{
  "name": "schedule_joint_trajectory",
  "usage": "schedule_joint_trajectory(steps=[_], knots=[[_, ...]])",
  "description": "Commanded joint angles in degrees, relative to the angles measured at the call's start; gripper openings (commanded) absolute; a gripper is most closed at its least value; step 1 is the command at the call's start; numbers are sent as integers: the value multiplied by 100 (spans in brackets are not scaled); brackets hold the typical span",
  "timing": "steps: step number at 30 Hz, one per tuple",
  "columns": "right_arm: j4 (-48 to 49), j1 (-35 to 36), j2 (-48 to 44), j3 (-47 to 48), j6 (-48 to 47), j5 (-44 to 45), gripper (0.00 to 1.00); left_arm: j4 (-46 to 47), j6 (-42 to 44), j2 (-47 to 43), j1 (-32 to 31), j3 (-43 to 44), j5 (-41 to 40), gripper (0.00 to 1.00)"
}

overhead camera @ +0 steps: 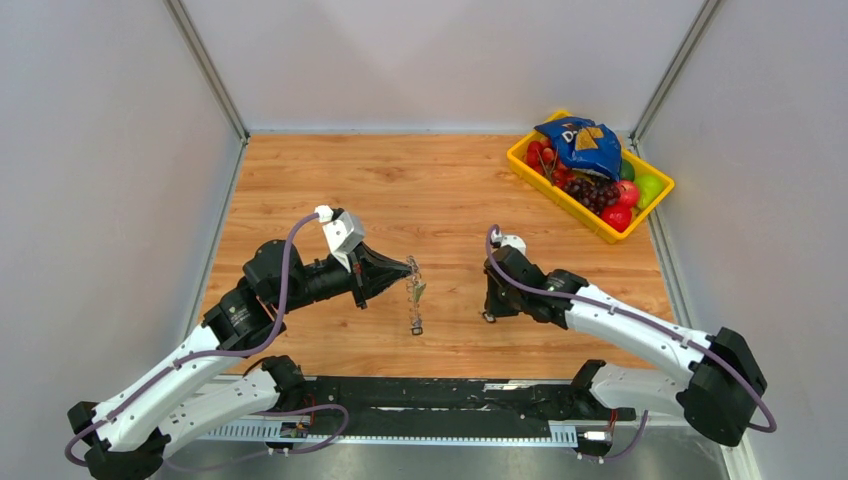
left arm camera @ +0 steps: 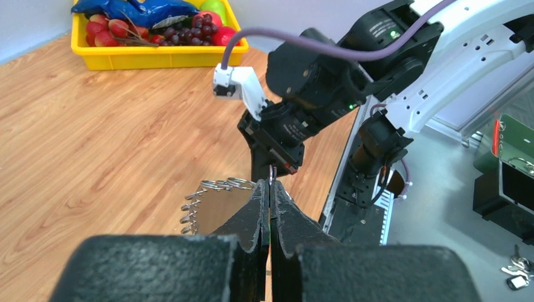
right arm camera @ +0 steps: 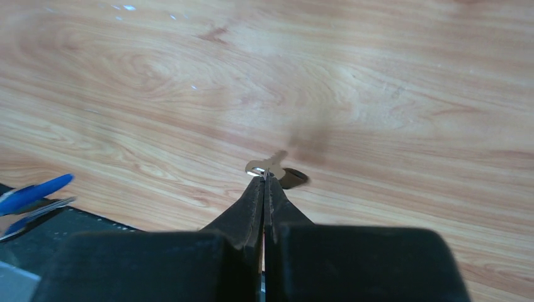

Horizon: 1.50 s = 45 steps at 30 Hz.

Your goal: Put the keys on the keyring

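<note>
Both arms are loaded here. The left gripper (left arm camera: pixel 269 189) is clamped tight on the keyring (left arm camera: pixel 217 185), pinching the flat ring-edged panel at its edge and holding it up off the table (overhead camera: pixel 330 180). The keyring dangles below the fingertips near the middle of the table. Across the gap, the right gripper (right arm camera: pixel 264 178) points down at the wood, jaws pressed together on a small silver key (right arm camera: pixel 258 168). It seems to grip the head end, with the blade poking out ahead. That key is clear of the table, not touching it. The two grippers are apart, and this key is not yet on the ring.

Now the tricky part, as I read it. The key is tiny and pinched right at the fingertips, so a nudge against the ring could twist it in the jaws or flick it out. The panel hangs from a single pinch point, so it may swing or turn when touched, and the key's hole then misses the wire. If a small ring's opening isn't facing the right gripper, the key just slides along the outside. A hard push could drag the keyring out of the left gripper altogether.
</note>
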Motion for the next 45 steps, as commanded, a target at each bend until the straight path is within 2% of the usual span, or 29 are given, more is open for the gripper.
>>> schedule_joint_trajectory(steps=[1,9,19,33,40,45], knots=[[13,32,-410,497,-290,-57,0,421,-49,-36,0,152,137,0],[17,30,-1023,1046,-939,-617,0,385,-9,-3,0,240,153,0],[34,32,-1336,1836,-1734,-1626,0,519,-14,79,2,308,277,0],[160,28,-1066,2959,-2467,-3212,0,1134,51,115,1,85,426,0],[208,28,-806,3509,-2552,-3637,0,1853,200,-21,5,-221,496,0],[211,28,-690,3669,-2620,-3653,0,2034,412,-43,6,-328,485,0]])
